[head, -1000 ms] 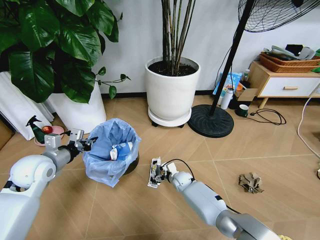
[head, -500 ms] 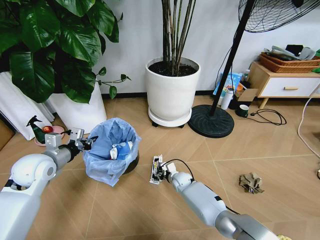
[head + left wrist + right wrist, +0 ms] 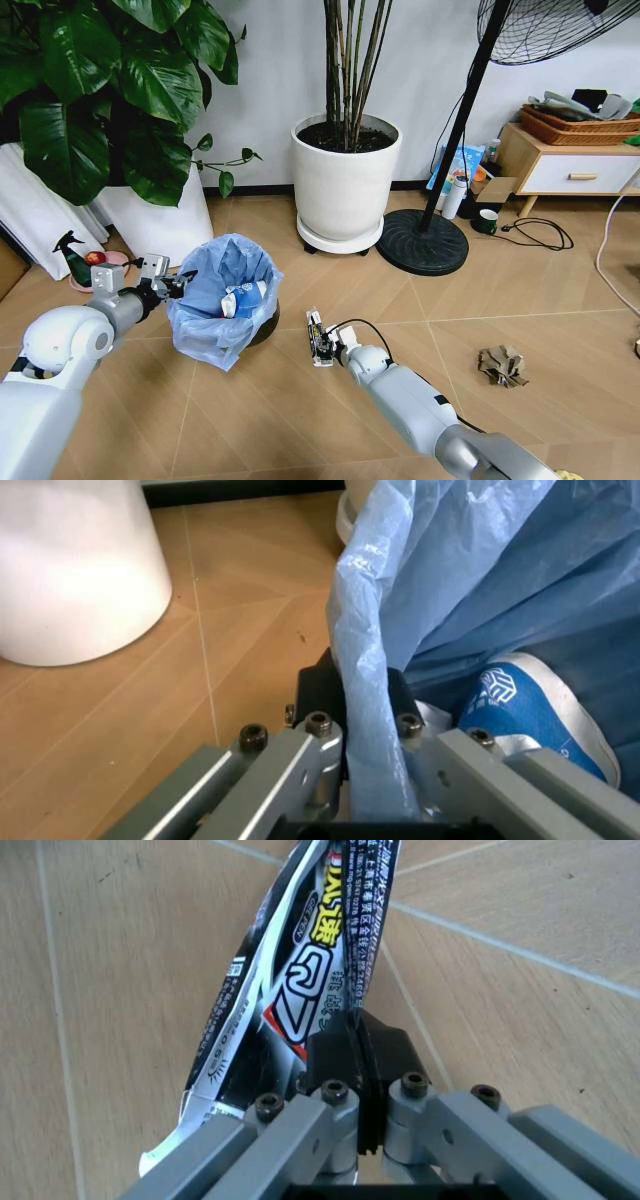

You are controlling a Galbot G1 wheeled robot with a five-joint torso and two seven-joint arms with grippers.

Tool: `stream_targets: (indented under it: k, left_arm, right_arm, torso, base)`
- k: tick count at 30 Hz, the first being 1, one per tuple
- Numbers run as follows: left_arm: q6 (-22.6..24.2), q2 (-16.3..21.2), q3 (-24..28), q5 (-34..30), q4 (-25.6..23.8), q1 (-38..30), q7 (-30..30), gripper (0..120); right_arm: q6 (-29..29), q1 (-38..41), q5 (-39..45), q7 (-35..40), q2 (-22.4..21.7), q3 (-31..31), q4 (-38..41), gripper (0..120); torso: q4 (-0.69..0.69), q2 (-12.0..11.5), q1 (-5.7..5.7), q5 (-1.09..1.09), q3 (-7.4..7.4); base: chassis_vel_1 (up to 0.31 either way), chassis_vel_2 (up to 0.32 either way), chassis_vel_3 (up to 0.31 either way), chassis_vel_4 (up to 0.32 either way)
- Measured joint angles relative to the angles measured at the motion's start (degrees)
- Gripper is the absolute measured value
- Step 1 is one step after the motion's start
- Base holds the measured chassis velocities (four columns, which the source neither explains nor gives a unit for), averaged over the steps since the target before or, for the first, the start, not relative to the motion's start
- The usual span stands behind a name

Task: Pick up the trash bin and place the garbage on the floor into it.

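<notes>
Crinkly light blue plastic lines the trash bin [image 3: 224,296], a small round dark tub on the herringbone wooden floor [image 3: 330,410], in front of the big white plant pot [image 3: 343,180]. The left gripper [image 3: 172,288] is pinched tight on the bin's left rim, bag film caught between its black pads [image 3: 396,697]. Inside lies a blue-and-white wrapper [image 3: 523,705]. Right of the bin, the right gripper [image 3: 322,347] is clamped on a glossy black-and-white wrapper [image 3: 290,982] with printed characters. Crumpled brown paper [image 3: 501,364] lies farther right.
</notes>
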Motion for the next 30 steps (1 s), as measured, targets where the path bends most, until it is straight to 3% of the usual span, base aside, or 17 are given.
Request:
stream_targets:
  k: [13,21,30]
  left_arm:
    - [0.17,0.25,-0.59,-0.27,-0.66,1.25,-0.38,0]
    - [0.01,-0.79,-0.69,0.21,-0.34,2.42,-0.11,0]
    - [0.00,-0.54,-0.53,0.17,0.35,3.06,0.00,0]
  right_arm:
    - [-0.20,-0.38,0.86,0.52,-2.21,3.92,8.79,0]
    - [-1.43,-0.61,5.47,2.88,-5.81,5.10,22.99,0]
    - [-1.19,1.67,6.57,3.41,-6.12,7.49,30.78,0]
  torso:
    - [0.01,0.00,0.00,0.00,0.00]
    - [0.01,0.00,0.00,-0.01,-0.01]
    - [0.02,0.00,0.00,0.00,-0.01]
  base:
    - [0.000,0.000,0.000,0.000]
    - [0.000,0.000,0.000,0.000]
    - [0.000,0.000,0.000,0.000]
